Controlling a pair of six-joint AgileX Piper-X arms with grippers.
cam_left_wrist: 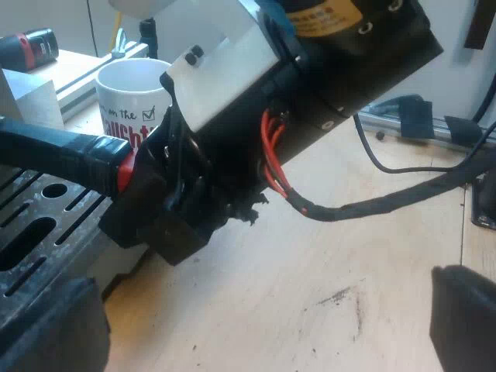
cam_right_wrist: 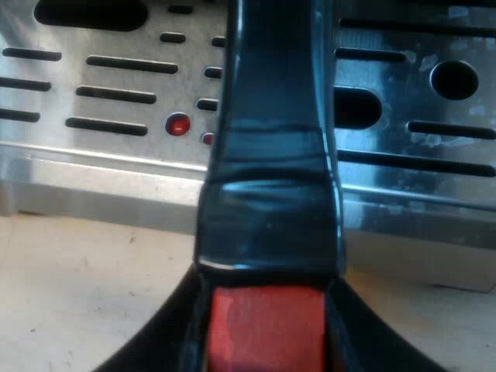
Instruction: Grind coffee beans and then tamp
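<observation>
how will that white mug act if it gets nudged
The mug looks like glazed ceramic: likely stiff, fairly heavy, breakable. Upright, with straight sides and a wide mouth, it would probably slide rather than tip.

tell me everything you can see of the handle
The handle is a dark, glossy bar, plastic by the look of it, ending in a red end. It lies roughly level above the machine's slotted metal tray, with the red end near the tray's edge by the wooden table. The right claw is shut on it at the red end, with black fingers pressed on both sides.
</observation>
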